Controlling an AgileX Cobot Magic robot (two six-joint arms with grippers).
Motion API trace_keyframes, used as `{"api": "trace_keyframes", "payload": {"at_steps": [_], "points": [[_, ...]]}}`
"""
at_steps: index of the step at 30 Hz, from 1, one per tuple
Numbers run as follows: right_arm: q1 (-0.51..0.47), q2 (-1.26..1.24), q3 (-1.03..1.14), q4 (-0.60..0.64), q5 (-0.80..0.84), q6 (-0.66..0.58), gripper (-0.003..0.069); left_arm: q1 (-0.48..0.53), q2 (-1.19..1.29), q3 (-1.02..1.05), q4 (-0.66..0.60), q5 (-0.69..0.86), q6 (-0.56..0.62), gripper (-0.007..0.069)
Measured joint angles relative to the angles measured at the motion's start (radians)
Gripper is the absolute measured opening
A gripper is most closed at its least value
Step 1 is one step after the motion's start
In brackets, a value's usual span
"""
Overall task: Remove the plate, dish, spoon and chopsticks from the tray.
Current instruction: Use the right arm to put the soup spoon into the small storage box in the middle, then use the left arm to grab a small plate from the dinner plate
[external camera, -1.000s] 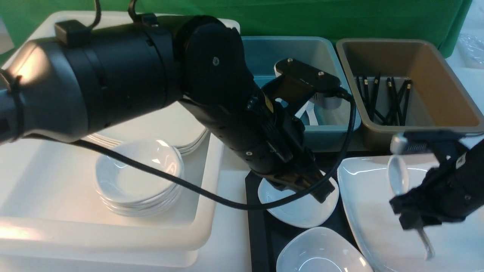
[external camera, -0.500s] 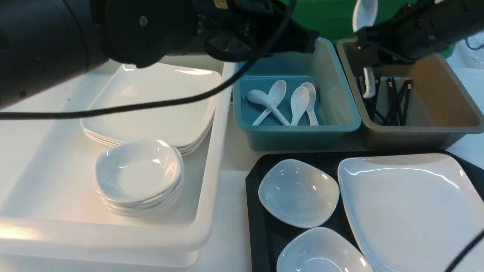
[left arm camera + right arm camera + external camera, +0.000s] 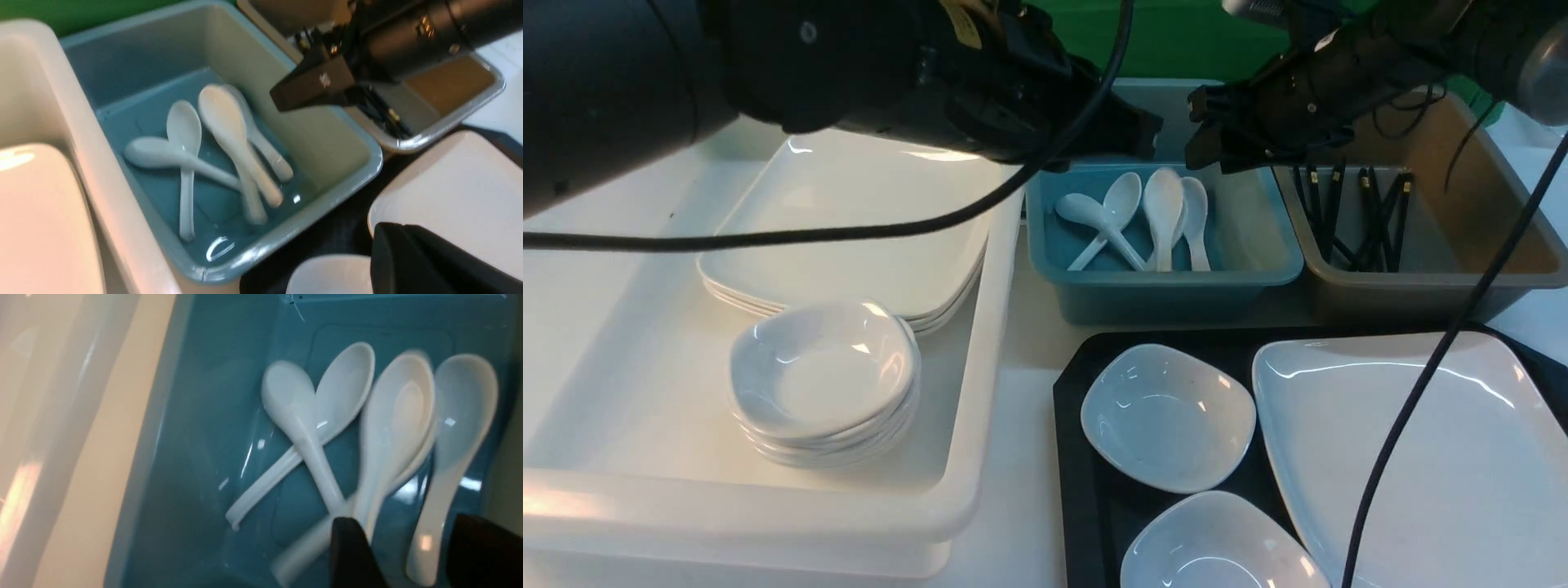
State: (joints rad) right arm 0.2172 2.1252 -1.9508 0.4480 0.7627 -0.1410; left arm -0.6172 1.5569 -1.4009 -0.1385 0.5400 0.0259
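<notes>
The large white plate (image 3: 1421,457) lies on the right of the black tray (image 3: 1078,490). Two small white dishes (image 3: 1168,416) (image 3: 1217,547) lie on its left. A white spoon (image 3: 1162,204) lies blurred on other spoons in the teal bin (image 3: 1176,282); it also shows in the right wrist view (image 3: 392,428) and the left wrist view (image 3: 229,126). My right gripper (image 3: 1205,131) (image 3: 412,555) hangs open and empty just above that bin. My left gripper (image 3: 1147,135) (image 3: 404,245) is shut and empty, raised beside the bin. Black chopsticks (image 3: 1372,212) lie only in the brown bin.
A white bin (image 3: 980,343) at the left holds a stack of large plates (image 3: 849,237) and a stack of small dishes (image 3: 821,376). The brown bin (image 3: 1486,278) stands right of the teal one. Both arms crowd the space over the bins.
My right gripper carried the spoon up from over the plate to the bins and let it go into the teal bin. My left arm rose from the small dish without it.
</notes>
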Motion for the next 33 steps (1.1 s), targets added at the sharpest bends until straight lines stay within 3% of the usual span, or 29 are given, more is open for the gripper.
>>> {"api": "trace_keyframes", "payload": {"at_steps": [3,5,8,10,15,20,27,33], "points": [[-0.005,-0.028,-0.009,-0.029,0.08,-0.004,0.0355,0.0,0.0,0.0,-0.02,0.083,0.008,0.0002],[-0.008,-0.062,-0.018,-0.058,0.154,-0.017,0.0276,0.0,0.0,0.0,-0.052,0.165,0.048,0.0002],[-0.015,-0.168,-0.027,-0.119,0.289,-0.037,0.0089,-0.003,0.002,0.0,-0.117,0.306,0.107,0.0002],[-0.016,-0.258,-0.028,-0.151,0.359,-0.052,0.0046,-0.02,0.015,-0.008,-0.129,0.383,0.123,0.0002],[-0.017,-0.479,0.043,-0.166,0.404,-0.077,0.0031,-0.122,0.078,-0.056,-0.084,0.486,0.13,0.0002],[-0.017,-0.737,0.283,-0.178,0.395,-0.084,0.0031,-0.215,0.178,-0.1,-0.084,0.545,0.13,0.0002],[-0.017,-1.088,0.734,-0.183,0.306,-0.085,0.0023,-0.226,0.312,-0.109,-0.106,0.556,0.13,0.0007],[-0.017,-1.293,1.066,-0.167,0.242,-0.113,0.0023,-0.227,0.374,-0.109,-0.066,0.523,0.13,0.01]]}}
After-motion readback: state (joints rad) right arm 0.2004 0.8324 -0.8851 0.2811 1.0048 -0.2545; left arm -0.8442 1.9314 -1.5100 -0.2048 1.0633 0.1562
